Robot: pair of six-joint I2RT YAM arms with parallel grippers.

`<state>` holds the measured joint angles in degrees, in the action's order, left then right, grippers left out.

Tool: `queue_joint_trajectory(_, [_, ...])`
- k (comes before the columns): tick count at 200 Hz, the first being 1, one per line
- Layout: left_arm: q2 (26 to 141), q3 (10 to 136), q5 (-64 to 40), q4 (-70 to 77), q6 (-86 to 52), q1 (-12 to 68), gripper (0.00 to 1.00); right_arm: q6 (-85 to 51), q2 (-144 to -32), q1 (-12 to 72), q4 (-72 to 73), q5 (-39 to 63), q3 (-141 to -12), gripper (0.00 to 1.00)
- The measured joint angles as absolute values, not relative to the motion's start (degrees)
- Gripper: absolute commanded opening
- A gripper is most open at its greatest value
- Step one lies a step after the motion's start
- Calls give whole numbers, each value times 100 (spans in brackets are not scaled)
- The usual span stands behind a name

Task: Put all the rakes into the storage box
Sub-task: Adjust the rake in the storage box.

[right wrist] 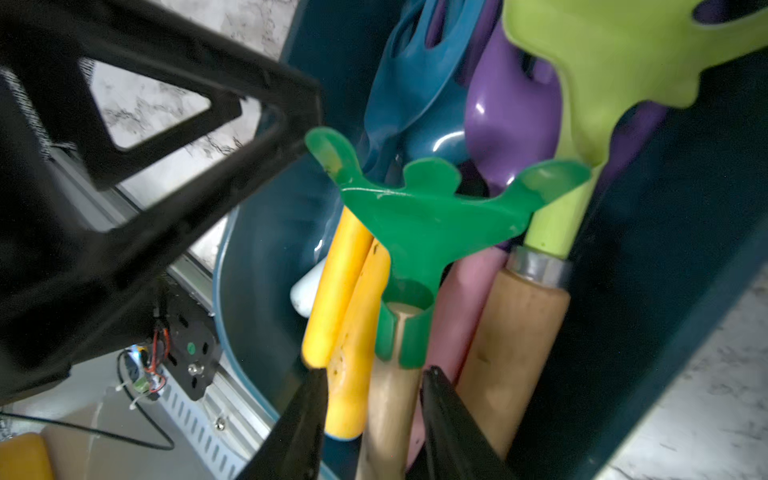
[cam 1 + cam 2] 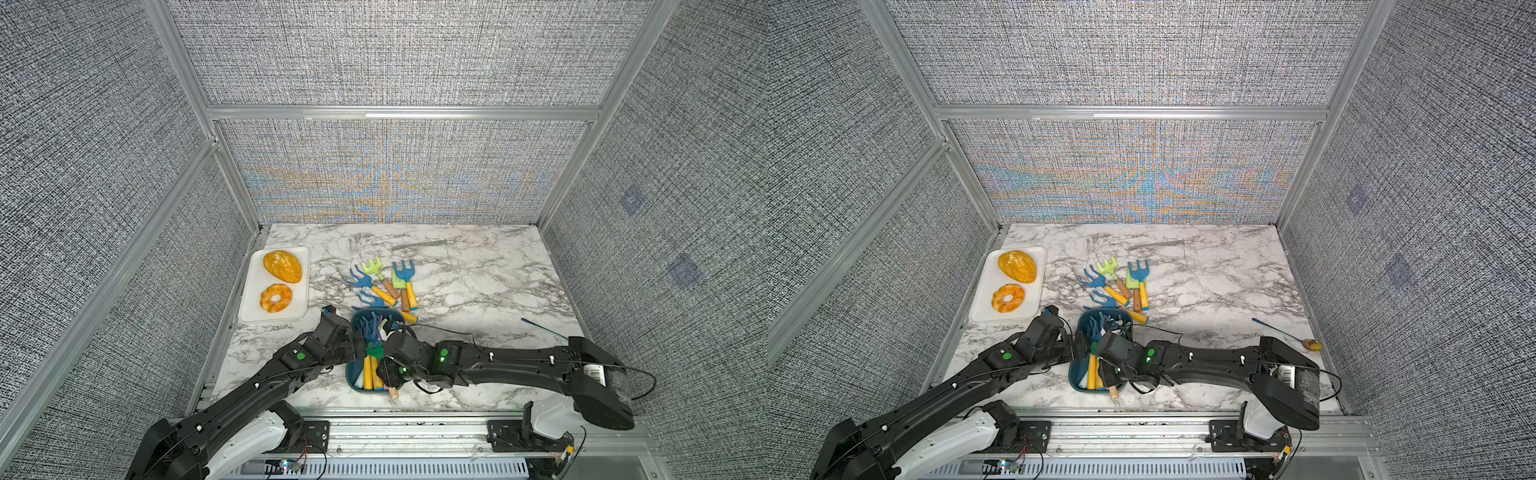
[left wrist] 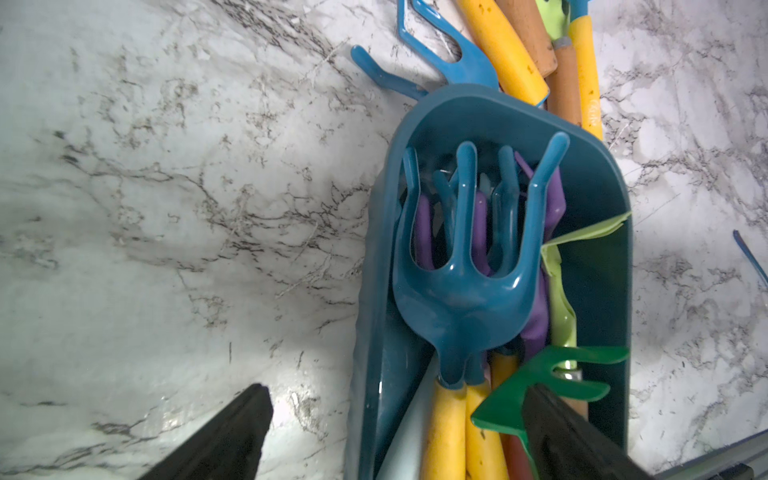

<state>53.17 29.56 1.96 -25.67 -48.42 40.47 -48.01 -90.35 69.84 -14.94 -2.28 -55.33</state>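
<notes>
**Top view:** the green rake point(image 2: 376, 352) lay in the storage box point(image 2: 351, 380) on the desk point(image 2: 478, 291). Its wooden handle end jutted past the box's near rim.

**Left wrist view:** the left pincer point(image 3: 397, 390) stood spread wide astride the box's side wall and held nothing.

**Right wrist view:** the right pincer point(image 1: 376, 374) flanked the rake's handle. It was not yet clamped.

**Step judged:** gripping the handle.

**Next move:** close the jaws fully on the handle.

The tool point(image 1: 375, 372) straddles the green rake point(image 1: 419, 216) inside the storage box point(image 1: 257, 270).
</notes>
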Motion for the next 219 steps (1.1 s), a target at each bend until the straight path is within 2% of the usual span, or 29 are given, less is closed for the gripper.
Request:
queue_joint_trajectory(41, [5183, 2923, 276, -2567, -4842, 4047, 99, -4731, -9319, 6995, -1717, -283, -5787, 15])
queue_joint_trajectory(65, [5081, 2899, 320, -2571, -4842, 4047, 99, -4740, -9406, 7004, -1835, -401, -5972, 8])
queue_joint_trajectory(136, [4818, 2858, 469, -2405, -4849, 4047, 99, -4873, -9107, 7006, -1894, -845, -5996, 5])
queue_joint_trajectory(181, [4703, 2808, 552, -2670, -4842, 4049, 99, -5048, -9367, 6936, -1518, -1308, -6029, 1])
queue_joint_trajectory(219, [4451, 2749, 600, -2834, -4845, 4047, 99, -5065, -9568, 6978, -1278, -1306, -6077, 1])
